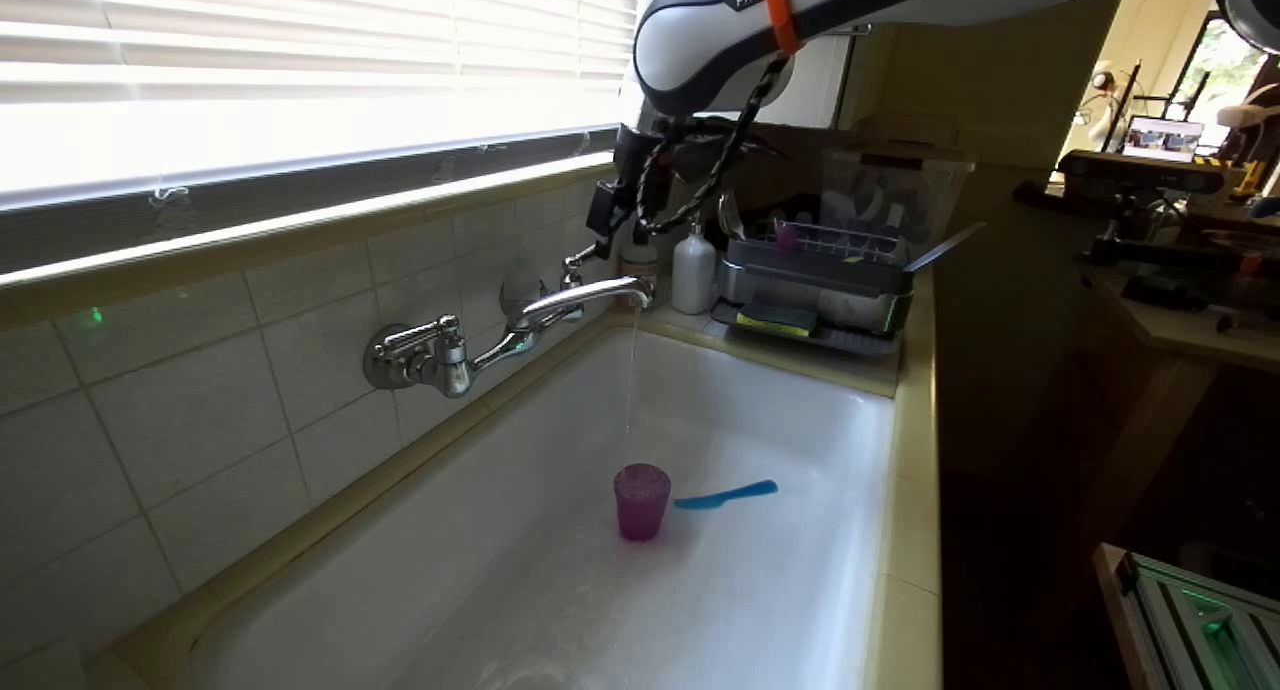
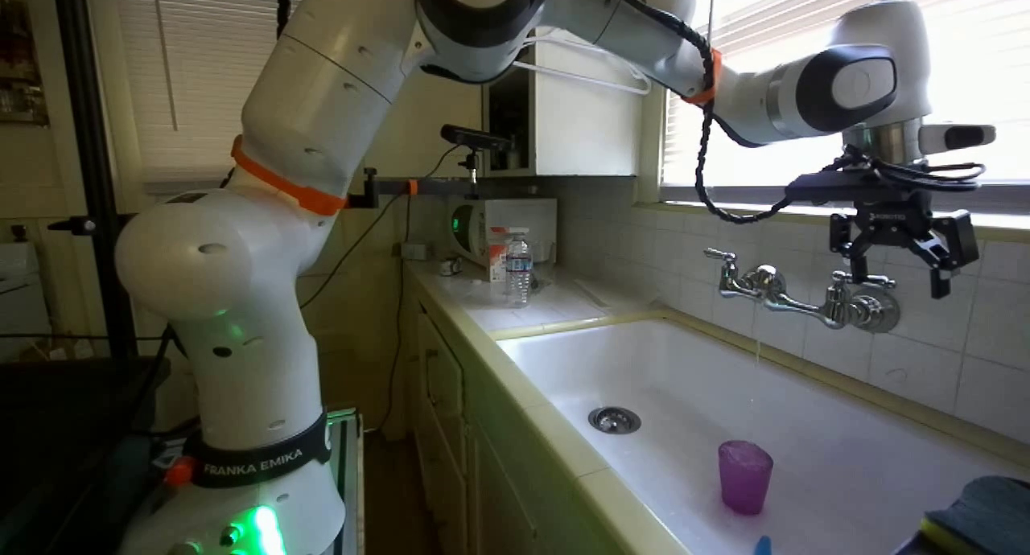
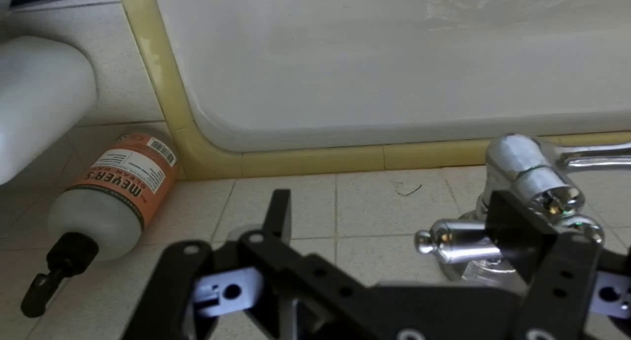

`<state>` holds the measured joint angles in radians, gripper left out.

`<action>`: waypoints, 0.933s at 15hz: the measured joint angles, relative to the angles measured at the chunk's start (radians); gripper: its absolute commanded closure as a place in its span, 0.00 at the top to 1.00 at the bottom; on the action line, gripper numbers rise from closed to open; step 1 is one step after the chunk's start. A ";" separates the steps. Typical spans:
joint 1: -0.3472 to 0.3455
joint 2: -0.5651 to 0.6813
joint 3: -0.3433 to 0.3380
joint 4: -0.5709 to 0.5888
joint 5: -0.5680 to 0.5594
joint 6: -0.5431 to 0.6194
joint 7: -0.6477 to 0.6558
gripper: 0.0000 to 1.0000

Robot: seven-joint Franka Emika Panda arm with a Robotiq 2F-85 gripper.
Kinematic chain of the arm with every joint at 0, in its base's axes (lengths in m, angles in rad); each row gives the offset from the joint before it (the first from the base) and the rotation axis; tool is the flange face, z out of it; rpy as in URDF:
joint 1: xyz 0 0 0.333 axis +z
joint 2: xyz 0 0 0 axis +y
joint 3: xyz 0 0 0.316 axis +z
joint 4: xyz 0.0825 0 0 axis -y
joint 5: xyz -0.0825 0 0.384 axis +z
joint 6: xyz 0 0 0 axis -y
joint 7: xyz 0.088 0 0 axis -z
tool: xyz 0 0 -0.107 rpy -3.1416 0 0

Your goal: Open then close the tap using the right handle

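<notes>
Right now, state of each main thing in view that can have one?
Tap: running thinly
Right handle: setting unclear
End effector: open at that handle, contact unclear
Purple cup: upright in the sink, fill unclear
Blue utensil: lying flat
Meyer's bottle: standing, capped
White bottle: standing
Water bottle: standing
Blinds: lowered
Base light: lit green

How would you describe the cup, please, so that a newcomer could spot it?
Start at the white sink below the window blinds. Inside it, below the tap spout, stands an upright cup. It is purple, unlike the flat blue utensil beside it.
</notes>
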<state>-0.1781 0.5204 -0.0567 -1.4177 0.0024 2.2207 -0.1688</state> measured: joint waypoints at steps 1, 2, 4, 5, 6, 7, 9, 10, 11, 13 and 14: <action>0.000 0.001 0.000 0.000 0.003 0.003 0.005 1.00; 0.000 0.002 -0.001 0.000 0.007 0.007 0.010 1.00; -0.001 0.005 -0.002 0.001 0.015 0.014 0.016 1.00; -0.002 0.006 -0.002 0.001 0.018 0.017 0.019 1.00; -0.002 0.007 -0.002 0.002 0.020 0.018 0.022 1.00; -0.003 0.009 -0.002 0.004 0.021 0.018 0.026 1.00; -0.003 0.011 -0.002 0.005 0.021 0.019 0.031 1.00; -0.003 0.013 -0.002 0.006 0.022 0.019 0.034 1.00; -0.004 0.014 -0.002 0.006 0.022 0.019 0.037 1.00; -0.004 0.016 -0.002 0.007 0.022 0.019 0.040 1.00; -0.004 0.017 -0.002 0.007 0.022 0.019 0.040 1.00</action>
<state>-0.1821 0.5369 -0.0591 -1.4103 0.0244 2.2401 -0.1289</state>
